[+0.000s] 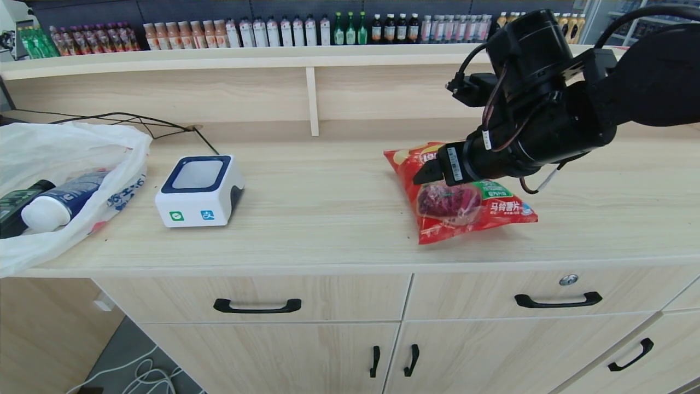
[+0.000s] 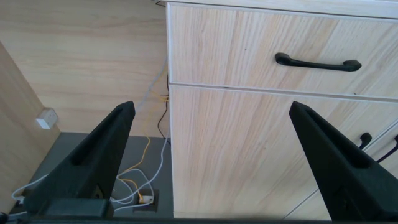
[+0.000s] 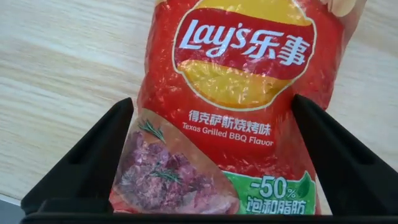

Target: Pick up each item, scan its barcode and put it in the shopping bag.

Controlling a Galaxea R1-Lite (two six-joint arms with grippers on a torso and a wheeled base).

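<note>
Here the chips bag lies flat on the counter, right of centre in the head view. The right gripper sits low over its upper half, jaws spread wide to either side of it, not clamped. The scanner stands left of centre. The shopping bag lies at the left edge with a bottle inside. The left gripper, jaws also apart, faces the drawers.

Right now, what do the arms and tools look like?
Right arm: black, stacked cylindrical joints, loose black cables with white tags, a white printed label by the right tool. Left tool: two matte black wedge fingers tapering toward the tips; the right tool's look the same.
</note>
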